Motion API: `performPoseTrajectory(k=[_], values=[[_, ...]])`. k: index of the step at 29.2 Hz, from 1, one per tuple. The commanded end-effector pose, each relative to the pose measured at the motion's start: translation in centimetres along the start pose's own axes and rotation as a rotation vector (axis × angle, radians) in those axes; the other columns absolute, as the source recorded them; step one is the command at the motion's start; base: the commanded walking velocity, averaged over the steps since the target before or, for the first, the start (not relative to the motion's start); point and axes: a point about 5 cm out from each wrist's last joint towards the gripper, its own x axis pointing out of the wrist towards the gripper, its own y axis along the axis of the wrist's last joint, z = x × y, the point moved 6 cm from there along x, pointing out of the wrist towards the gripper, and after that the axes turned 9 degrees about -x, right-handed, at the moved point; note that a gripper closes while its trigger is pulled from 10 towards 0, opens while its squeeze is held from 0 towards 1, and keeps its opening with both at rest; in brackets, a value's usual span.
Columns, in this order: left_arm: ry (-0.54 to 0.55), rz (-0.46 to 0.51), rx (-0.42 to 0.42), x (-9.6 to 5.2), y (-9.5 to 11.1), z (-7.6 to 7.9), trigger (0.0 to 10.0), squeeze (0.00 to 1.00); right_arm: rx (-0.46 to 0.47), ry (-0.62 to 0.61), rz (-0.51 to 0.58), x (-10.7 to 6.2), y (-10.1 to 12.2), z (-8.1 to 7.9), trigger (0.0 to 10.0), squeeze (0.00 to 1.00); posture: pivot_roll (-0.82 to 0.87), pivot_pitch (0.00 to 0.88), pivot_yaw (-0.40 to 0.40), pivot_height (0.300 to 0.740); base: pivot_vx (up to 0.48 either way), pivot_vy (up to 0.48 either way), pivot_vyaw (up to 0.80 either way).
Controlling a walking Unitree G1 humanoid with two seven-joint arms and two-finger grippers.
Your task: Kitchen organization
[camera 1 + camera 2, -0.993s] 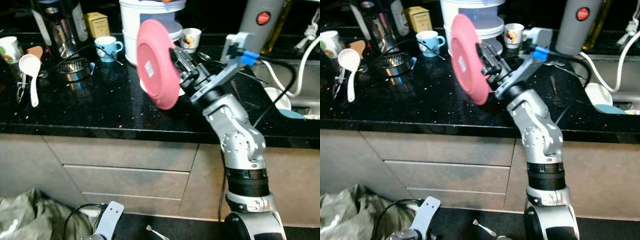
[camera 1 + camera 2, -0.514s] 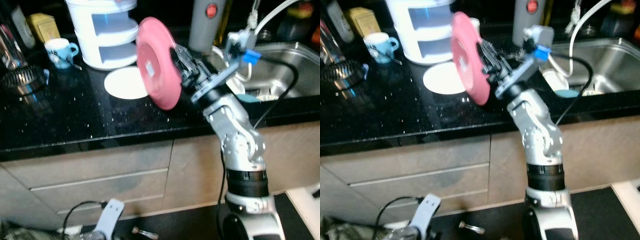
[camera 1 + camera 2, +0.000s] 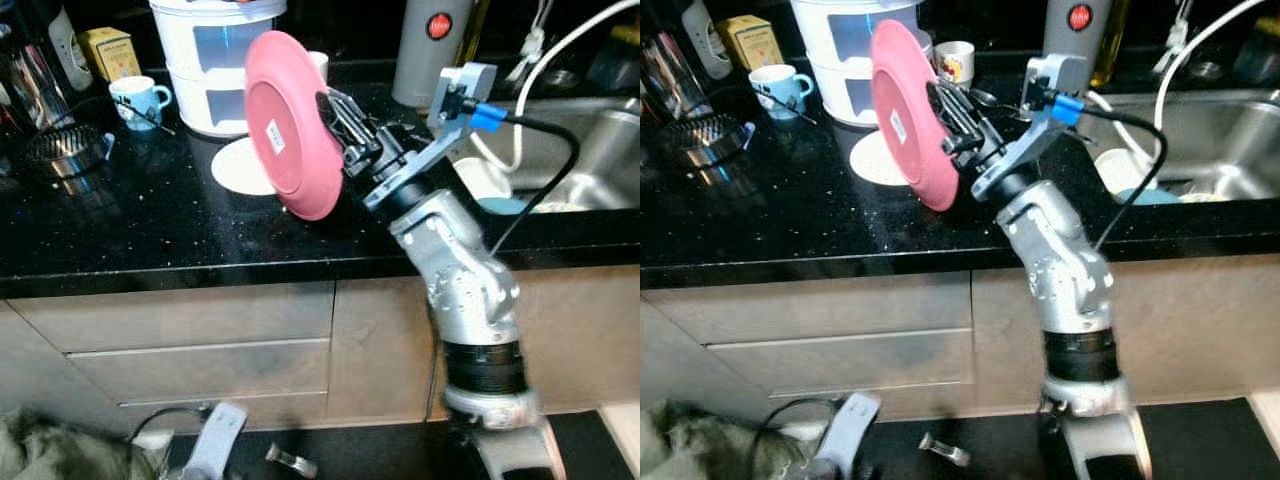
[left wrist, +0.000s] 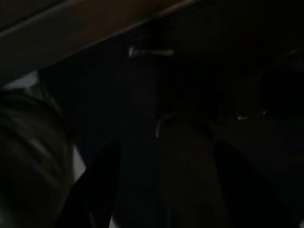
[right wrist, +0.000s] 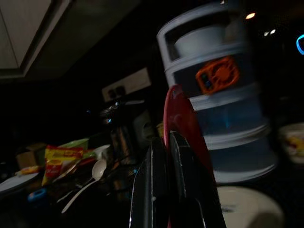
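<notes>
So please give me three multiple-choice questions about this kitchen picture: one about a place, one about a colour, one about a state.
1. Where is the white plate?
A. in the sink
B. flat on the black counter, in front of the white tiered container
C. on the floor

2. What colour is the plate in the right gripper?
A. pink
B. green
C. white

3. How is the pink plate held?
A. lying flat on the counter
B. on edge above the counter, pinched at its rim
C. upside down on the cup

Answers:
1 B, the white plate lies on the counter just before the container.
2 A, the held plate is pink with a small white sticker.
3 B, the right wrist view shows the black fingers closed on the rim, with the plate standing on edge.
</notes>
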Motion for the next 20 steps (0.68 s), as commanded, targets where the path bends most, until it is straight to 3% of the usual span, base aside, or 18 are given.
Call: performPoseTrajectory(k=[1,20], values=[[0.002,-0.02,0.0,-0.04,-0.6,-0.11,10.0,0.0,0.008,0.034,0.012,0.25,0.17,-1.03,10.0,0.0,-0.03,0.0,0.031,0.74,0.0,-0.431,0.0],[-0.005,-0.024,-0.01,-0.04,-0.83,-0.02,10.0,0.0,-0.009,0.043,-0.006,0.2,-0.3,-1.34,10.0,0.0,-0.03,0.0,0.03,0.74,0.0,-0.431,0.0]])
